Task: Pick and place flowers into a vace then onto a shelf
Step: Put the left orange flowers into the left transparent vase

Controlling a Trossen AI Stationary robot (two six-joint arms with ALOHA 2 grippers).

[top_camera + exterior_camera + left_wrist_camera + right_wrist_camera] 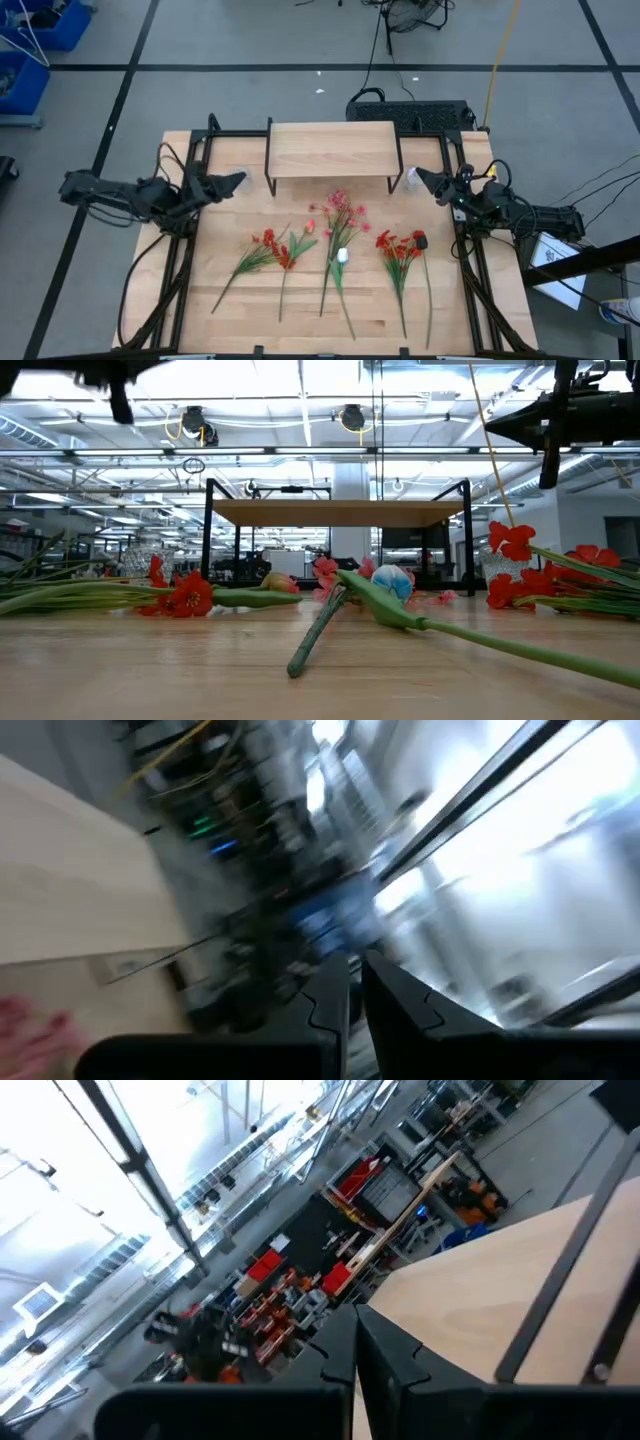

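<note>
I see both arms raised: left end effector (238, 179) at nine o'clock and right end effector (421, 176) at three, both clenched and empty; flowers (338, 245) lie on the table (300, 315).

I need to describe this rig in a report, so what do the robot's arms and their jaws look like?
Both arms are dark, nearly black, built of jointed segments. The left gripper and right gripper each taper to two slim, pointed black jaws. Small coloured lights show near the right arm's wrist, and black cables trail beside both arms.
</note>
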